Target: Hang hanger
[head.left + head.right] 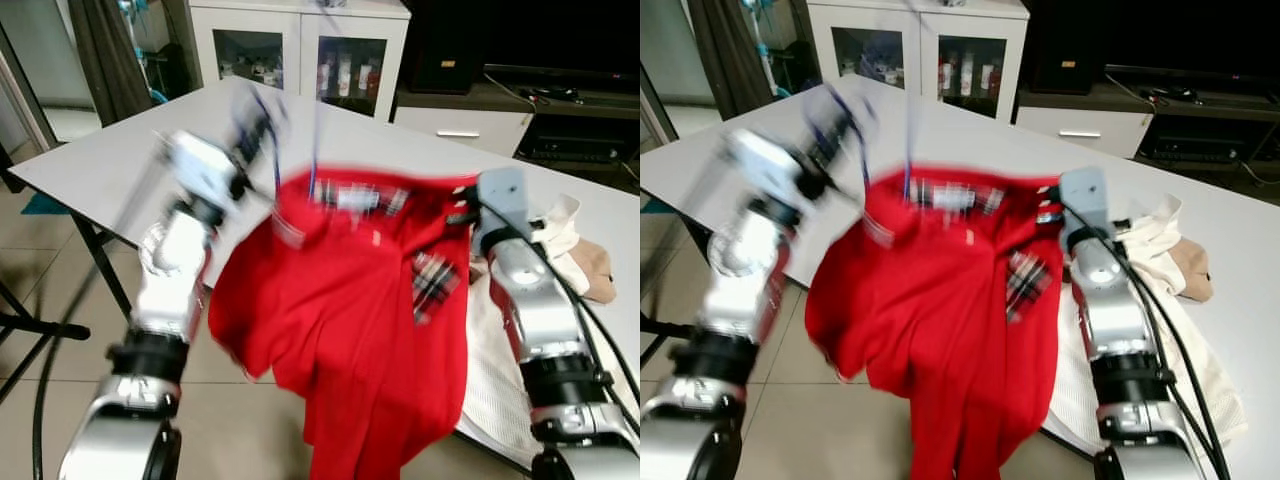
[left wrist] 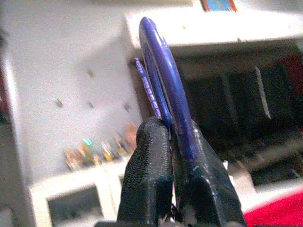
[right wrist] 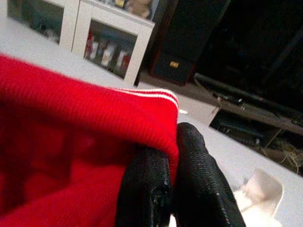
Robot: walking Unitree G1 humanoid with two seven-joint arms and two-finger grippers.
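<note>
Left eye view: a red knit shirt with plaid trim [image 1: 350,330] hangs in the air by the white table's [image 1: 110,160] near edge. The right gripper [image 3: 168,189] pinches its shoulder hem; the left gripper [image 2: 170,161] clamps a blue plastic hanger [image 2: 163,80] raised above it. Behind stands a white glass-door cabinet [image 1: 300,45].

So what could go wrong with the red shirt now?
1. The left gripper pinches only the thin blue hanger, and that arm looks blurred, so the hanger might slip or twist.
2. The right gripper holds just the edge of the red shirt, so it could pull free.
3. The shirt hangs in the air by the table edge, so if dropped it may slide to the floor.
</note>
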